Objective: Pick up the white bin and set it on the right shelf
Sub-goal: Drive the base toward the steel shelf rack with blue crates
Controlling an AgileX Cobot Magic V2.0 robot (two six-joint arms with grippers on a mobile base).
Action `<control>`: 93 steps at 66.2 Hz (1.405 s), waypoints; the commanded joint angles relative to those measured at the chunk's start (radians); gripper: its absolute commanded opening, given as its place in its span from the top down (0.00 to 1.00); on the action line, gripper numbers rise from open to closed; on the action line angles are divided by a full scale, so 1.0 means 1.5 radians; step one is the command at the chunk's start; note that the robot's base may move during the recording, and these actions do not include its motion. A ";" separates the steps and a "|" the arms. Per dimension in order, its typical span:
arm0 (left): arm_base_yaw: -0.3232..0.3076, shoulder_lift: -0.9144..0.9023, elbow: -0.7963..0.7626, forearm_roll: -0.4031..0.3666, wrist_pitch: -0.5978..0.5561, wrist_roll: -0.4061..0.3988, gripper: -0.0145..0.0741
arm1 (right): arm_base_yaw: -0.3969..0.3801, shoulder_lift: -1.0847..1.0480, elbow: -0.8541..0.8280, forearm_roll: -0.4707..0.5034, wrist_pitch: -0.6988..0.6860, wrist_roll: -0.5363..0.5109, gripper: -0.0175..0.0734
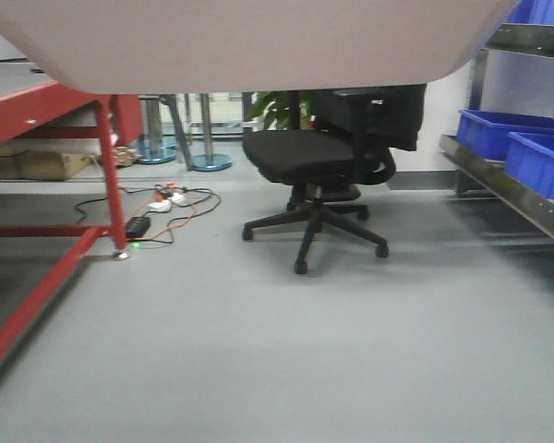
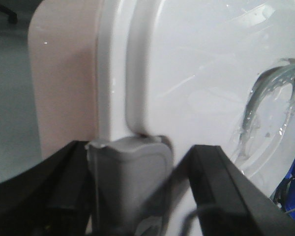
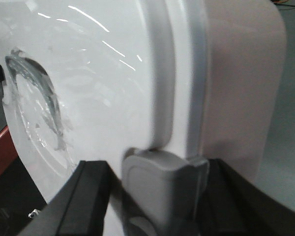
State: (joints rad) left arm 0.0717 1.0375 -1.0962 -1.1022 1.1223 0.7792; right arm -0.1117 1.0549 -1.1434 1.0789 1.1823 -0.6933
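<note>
The likeliest failure is the white bin [image 1: 258, 46] slipping or tipping. The left tool [image 2: 137, 155] and the right tool [image 3: 155, 169] are each holding it only by a small grey latch [image 2: 130, 182] at the rim of the glossy lid [image 2: 201, 83]. In the left wrist view a dark sliver is showing between that latch and one finger, so that hold is looking less than snug. The bin is hanging in the air across the top of the front view, above the floor [image 1: 258, 351] with nothing under it, so a lost grip is risking a drop. The right shelf [image 1: 508, 189] is already carrying blue crates [image 1: 535, 157] near its front edge, and an office chair [image 1: 323, 157] is standing ahead, so a wide swing is risking a knock. The two arms are reaching in from opposite ends of the bin, each with its jaws partly open and bracketing a latch.
</note>
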 commanded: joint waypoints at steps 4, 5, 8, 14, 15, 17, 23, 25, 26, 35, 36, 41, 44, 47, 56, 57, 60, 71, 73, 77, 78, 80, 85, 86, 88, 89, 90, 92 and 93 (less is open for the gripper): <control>-0.012 -0.011 -0.022 -0.104 0.015 0.010 0.53 | 0.011 -0.012 -0.025 0.119 0.056 -0.005 0.34; -0.012 -0.011 -0.022 -0.104 0.015 0.010 0.53 | 0.011 -0.012 -0.025 0.119 0.056 -0.005 0.34; -0.012 -0.011 -0.022 -0.104 0.015 0.010 0.53 | 0.011 -0.012 -0.025 0.119 0.056 -0.005 0.34; -0.012 -0.011 -0.022 -0.104 0.015 0.010 0.53 | 0.011 -0.012 -0.025 0.119 0.056 -0.005 0.34; -0.012 -0.011 -0.022 -0.104 0.015 0.010 0.53 | 0.011 -0.012 -0.025 0.119 0.056 -0.005 0.34; -0.012 -0.011 -0.022 -0.104 0.015 0.010 0.53 | 0.011 -0.012 -0.025 0.119 0.056 -0.005 0.34; -0.012 -0.011 -0.022 -0.104 0.015 0.010 0.53 | 0.011 -0.012 -0.025 0.119 0.056 -0.005 0.34; -0.012 -0.011 -0.022 -0.104 0.015 0.010 0.53 | 0.011 -0.012 -0.025 0.119 0.056 -0.005 0.34; -0.012 -0.011 -0.022 -0.104 0.015 0.010 0.53 | 0.011 -0.012 -0.025 0.119 0.056 -0.005 0.34; -0.012 -0.011 -0.022 -0.104 0.015 0.010 0.53 | 0.011 -0.012 -0.025 0.119 0.056 -0.005 0.34; -0.012 -0.011 -0.022 -0.104 0.015 0.010 0.53 | 0.011 -0.012 -0.025 0.119 0.056 -0.005 0.34; -0.012 -0.011 -0.022 -0.104 0.015 0.010 0.53 | 0.011 -0.012 -0.025 0.119 0.056 -0.005 0.34; -0.012 -0.011 -0.022 -0.104 0.015 0.010 0.53 | 0.011 -0.012 -0.025 0.119 0.056 -0.005 0.34; -0.012 -0.011 -0.022 -0.104 0.015 0.010 0.53 | 0.011 -0.012 -0.025 0.119 0.056 -0.005 0.34; -0.012 -0.011 -0.022 -0.104 0.015 0.010 0.53 | 0.011 -0.012 -0.025 0.119 0.057 -0.005 0.34; -0.012 -0.011 -0.022 -0.104 0.015 0.010 0.53 | 0.011 -0.012 -0.025 0.119 0.057 -0.005 0.34; -0.012 -0.011 -0.022 -0.104 0.015 0.010 0.53 | 0.011 -0.012 -0.025 0.119 0.057 -0.005 0.34; -0.012 -0.011 -0.022 -0.104 0.015 0.010 0.53 | 0.011 -0.012 -0.025 0.119 0.057 -0.005 0.34; -0.012 -0.011 -0.022 -0.104 0.015 0.010 0.53 | 0.011 -0.012 -0.025 0.119 0.057 -0.005 0.34; -0.012 -0.011 -0.022 -0.104 0.015 0.010 0.53 | 0.011 -0.012 -0.025 0.119 0.057 -0.005 0.34; -0.012 -0.011 -0.022 -0.104 0.015 0.010 0.53 | 0.011 -0.012 -0.025 0.119 0.057 -0.005 0.34; -0.012 -0.011 -0.022 -0.104 0.015 0.010 0.53 | 0.011 -0.012 -0.025 0.119 0.057 -0.005 0.34; -0.012 -0.011 -0.022 -0.104 0.015 0.010 0.53 | 0.011 -0.012 -0.025 0.119 0.057 -0.005 0.34; -0.012 -0.011 -0.022 -0.104 0.015 0.010 0.53 | 0.011 -0.012 -0.025 0.119 0.057 -0.005 0.34; -0.012 -0.011 -0.022 -0.104 0.015 0.010 0.53 | 0.011 -0.012 -0.025 0.119 0.057 -0.005 0.34; -0.012 -0.011 -0.022 -0.104 0.015 0.010 0.53 | 0.011 -0.012 -0.025 0.119 0.057 -0.005 0.34; -0.012 -0.011 -0.022 -0.104 0.015 0.010 0.53 | 0.011 -0.012 -0.025 0.119 0.057 -0.005 0.34; -0.012 -0.011 -0.022 -0.104 0.015 0.010 0.53 | 0.011 -0.012 -0.025 0.119 0.057 -0.005 0.34; -0.012 -0.011 -0.022 -0.104 0.015 0.010 0.53 | 0.011 -0.012 -0.025 0.119 0.057 -0.005 0.34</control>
State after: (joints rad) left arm 0.0717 1.0387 -1.0962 -1.1022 1.1223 0.7792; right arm -0.1117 1.0549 -1.1434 1.0789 1.1823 -0.6933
